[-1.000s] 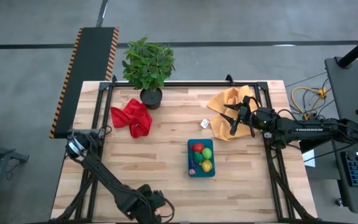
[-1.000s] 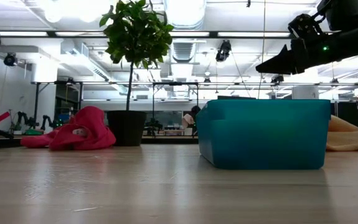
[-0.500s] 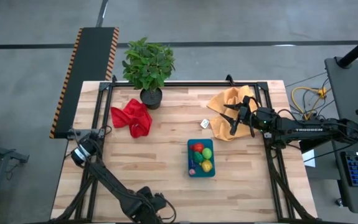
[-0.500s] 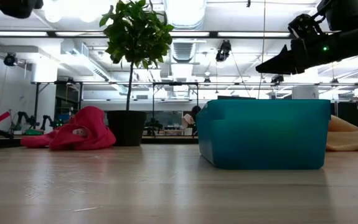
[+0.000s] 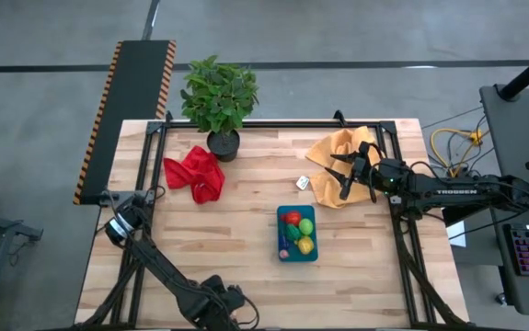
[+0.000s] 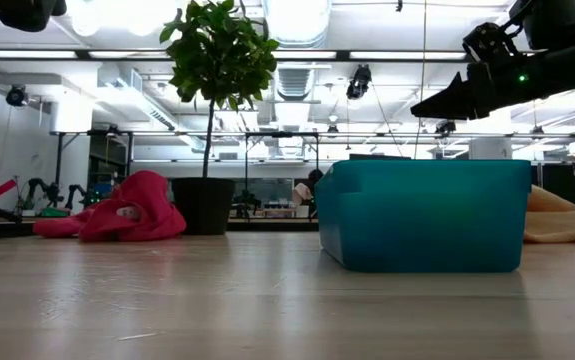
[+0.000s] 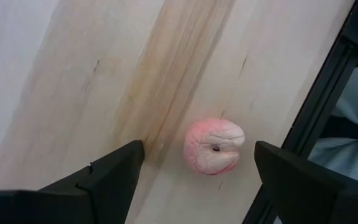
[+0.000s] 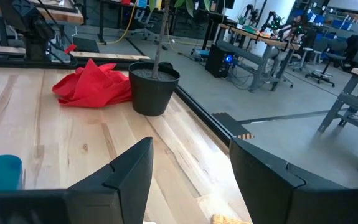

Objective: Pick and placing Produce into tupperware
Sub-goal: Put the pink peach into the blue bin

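The teal tupperware (image 5: 297,233) stands on the table right of centre, and shows in the low view (image 6: 427,215) too. In it lie a red (image 5: 293,219), a green (image 5: 305,226) and a yellow (image 5: 305,245) piece of produce. My left gripper (image 5: 117,225) is open at the table's near edge. In its wrist view (image 7: 198,149) the fingers stand on either side of a small pink peach-like toy (image 7: 214,146) that lies on the wood, apart from it. My right gripper (image 5: 347,175) is open and empty above the mustard-yellow cloth (image 5: 338,152), off the table (image 6: 447,100).
A potted plant (image 5: 218,97) stands at the far edge, with a red cloth (image 5: 195,173) beside it. A small white object (image 5: 304,183) lies near the yellow cloth. Black frame rails (image 5: 144,184) run along the table's left and right edges.
My left gripper has come down a little, then kept still. My right gripper and the tupperware have not moved.
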### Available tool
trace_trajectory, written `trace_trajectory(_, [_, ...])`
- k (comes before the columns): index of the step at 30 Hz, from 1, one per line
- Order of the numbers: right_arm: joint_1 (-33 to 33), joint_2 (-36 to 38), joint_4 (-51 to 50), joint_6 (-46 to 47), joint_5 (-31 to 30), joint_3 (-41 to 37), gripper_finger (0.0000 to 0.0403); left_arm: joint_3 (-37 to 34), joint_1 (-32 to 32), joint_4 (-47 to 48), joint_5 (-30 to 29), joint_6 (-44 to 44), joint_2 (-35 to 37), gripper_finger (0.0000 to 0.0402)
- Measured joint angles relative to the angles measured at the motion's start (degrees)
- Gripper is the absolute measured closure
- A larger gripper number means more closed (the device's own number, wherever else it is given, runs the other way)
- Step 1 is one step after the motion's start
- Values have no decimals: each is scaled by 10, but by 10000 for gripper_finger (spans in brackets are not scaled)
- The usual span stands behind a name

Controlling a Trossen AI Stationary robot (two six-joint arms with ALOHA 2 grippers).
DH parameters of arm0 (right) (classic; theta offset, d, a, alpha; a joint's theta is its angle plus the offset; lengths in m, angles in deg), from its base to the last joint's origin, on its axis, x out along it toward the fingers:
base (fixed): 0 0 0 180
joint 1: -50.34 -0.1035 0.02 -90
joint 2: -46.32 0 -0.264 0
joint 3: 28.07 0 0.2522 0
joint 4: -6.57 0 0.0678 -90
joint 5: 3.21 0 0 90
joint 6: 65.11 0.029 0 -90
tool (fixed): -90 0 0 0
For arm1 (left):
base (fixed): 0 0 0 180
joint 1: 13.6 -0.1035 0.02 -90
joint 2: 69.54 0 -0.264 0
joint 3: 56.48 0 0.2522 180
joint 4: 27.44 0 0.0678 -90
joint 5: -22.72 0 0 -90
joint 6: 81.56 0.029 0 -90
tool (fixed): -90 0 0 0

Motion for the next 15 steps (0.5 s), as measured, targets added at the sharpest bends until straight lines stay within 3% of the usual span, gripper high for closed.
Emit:
trace_trajectory(9, [0, 0, 0, 0, 0, 0, 197, -2, -1, 3, -9, 30, 0, 109])
trace_trajectory(15, [0, 0, 0, 0, 0, 0, 197, -3, -2, 6, -12, 65, 0, 162])
